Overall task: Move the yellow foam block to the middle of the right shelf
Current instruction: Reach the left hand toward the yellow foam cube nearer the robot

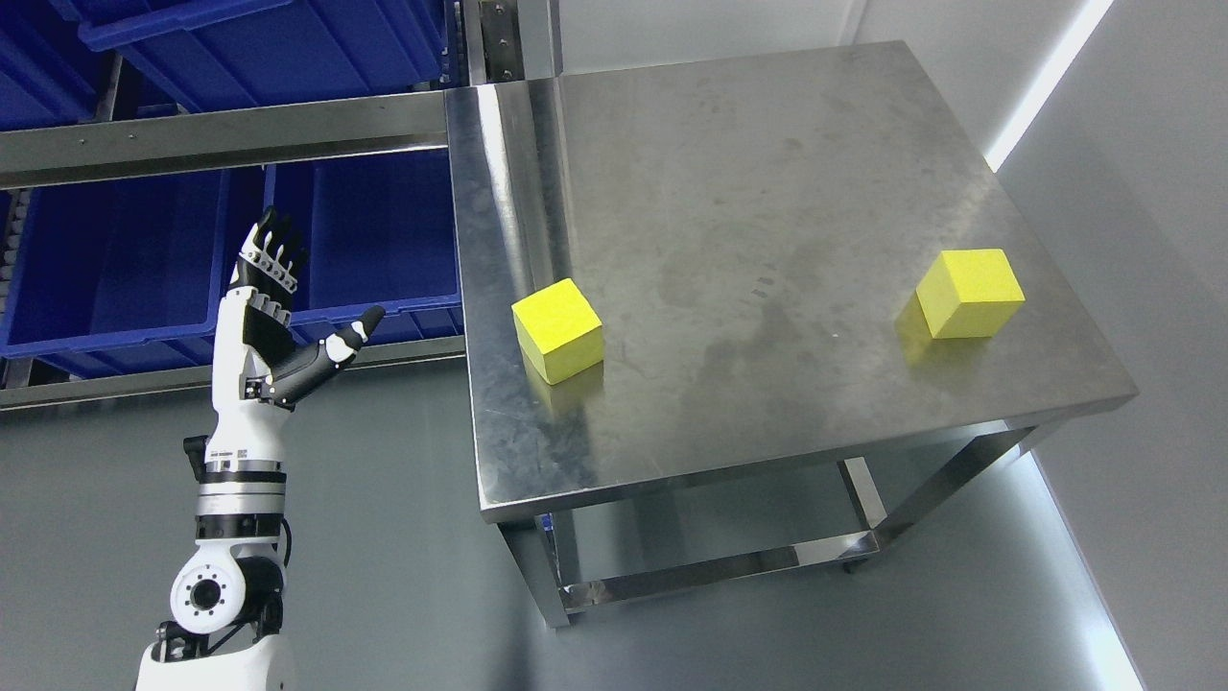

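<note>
Two yellow foam blocks lie on the steel table [767, 173]. One yellow block [558, 330] sits near the table's left edge, the other yellow block [969, 293] near its right edge. My left hand [288, 307] is raised over the floor to the left of the table, fingers spread and thumb out, holding nothing. It is well apart from the nearer block. No right arm shows.
A metal shelf rail [221, 139] crosses the upper left, with blue plastic bins [115, 259] behind and above it. Grey floor lies under my arm. A white wall stands to the right of the table.
</note>
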Controlling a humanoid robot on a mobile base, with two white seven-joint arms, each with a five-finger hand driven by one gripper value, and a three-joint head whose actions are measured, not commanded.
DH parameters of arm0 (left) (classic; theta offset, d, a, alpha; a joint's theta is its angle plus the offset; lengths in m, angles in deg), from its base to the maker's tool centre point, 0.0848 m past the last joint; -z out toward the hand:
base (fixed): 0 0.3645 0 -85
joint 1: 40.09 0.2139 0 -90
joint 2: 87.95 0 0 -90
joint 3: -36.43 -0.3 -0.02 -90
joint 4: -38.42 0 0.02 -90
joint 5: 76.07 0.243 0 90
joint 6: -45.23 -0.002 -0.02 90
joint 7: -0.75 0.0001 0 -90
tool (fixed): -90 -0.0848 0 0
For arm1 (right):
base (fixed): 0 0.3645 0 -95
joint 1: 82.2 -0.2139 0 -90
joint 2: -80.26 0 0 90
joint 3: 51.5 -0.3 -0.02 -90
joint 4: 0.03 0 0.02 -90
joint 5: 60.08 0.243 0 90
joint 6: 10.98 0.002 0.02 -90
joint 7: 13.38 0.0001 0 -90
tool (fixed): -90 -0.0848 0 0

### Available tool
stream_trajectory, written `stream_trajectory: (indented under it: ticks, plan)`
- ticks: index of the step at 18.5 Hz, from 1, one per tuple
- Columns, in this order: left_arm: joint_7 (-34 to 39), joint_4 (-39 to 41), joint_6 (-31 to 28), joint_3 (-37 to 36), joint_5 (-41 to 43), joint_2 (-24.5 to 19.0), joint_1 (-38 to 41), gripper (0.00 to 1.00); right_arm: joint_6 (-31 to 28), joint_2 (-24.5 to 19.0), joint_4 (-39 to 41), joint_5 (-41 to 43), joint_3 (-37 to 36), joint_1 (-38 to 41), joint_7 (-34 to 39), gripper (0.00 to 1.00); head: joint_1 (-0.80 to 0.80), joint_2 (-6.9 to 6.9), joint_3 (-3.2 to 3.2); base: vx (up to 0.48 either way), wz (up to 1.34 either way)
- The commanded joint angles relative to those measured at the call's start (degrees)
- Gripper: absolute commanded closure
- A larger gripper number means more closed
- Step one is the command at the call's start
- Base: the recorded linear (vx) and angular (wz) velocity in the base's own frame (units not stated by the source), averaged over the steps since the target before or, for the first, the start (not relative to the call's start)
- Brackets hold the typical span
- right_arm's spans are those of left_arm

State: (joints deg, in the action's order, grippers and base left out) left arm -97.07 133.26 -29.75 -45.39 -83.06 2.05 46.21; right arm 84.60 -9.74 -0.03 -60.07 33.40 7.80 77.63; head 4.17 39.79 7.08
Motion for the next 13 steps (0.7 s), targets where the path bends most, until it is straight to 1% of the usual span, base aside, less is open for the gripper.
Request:
stream_trajectory:
  ticks: [1,4,6,8,10,11,13]
  plan:
    - [-0.09,0.17,0.35,-0.01,-0.03,-1.00,1.42,0.00,-0.05,1.00,1.00,0.00,0.00,-0.17,0.04,0.00,0.00,0.00,0.00,0.029,0.13]
    - [-4.38,0.17,0.36,-0.01,-0.03,-1.00,0.98,0.00,-0.05,1.00,1.00,0.00,0.00,-0.17,0.04,0.00,0.00,0.00,0.00,0.023,0.12]
    - [-12.53,0.35,0.36,-0.01,0.05,-1.66,-0.94,0.00,-0.05,1.00,1.00,0.09,0.00,-0.17,0.04,0.00,0.00,0.00,0.00,-0.006,0.00]
    - [-16.60,0.43,0.18,-0.18,0.05,-2.28,-2.88,0.00,-0.05,1.00,1.00,0.00,0.00,-0.09,0.04,0.00,0.00,0.00,0.00,-0.012,-0.04]
    - [-17.32,0.35,-0.70,-1.05,0.23,-4.90,-5.42,0.00,-0.05,1.00,1.00,0.09,0.00,-0.17,0.04,0.00,0.00,0.00,0.00,-0.012,-0.05]
    - [-17.32,0.35,-1.39,-3.67,0.23,-7.97,-6.65,0.00,-0.05,1.00,1.00,0.00,0.00,-0.17,0.04,0.00,0.00,0.00,0.00,-0.015,-0.07]
    - [-17.32,0.09,-3.32,-8.42,0.23,-11.15,-8.50,0.00,-0.05,1.00,1.00,0.00,0.00,-0.09,0.04,0.00,0.00,0.00,0.00,-0.020,-0.11]
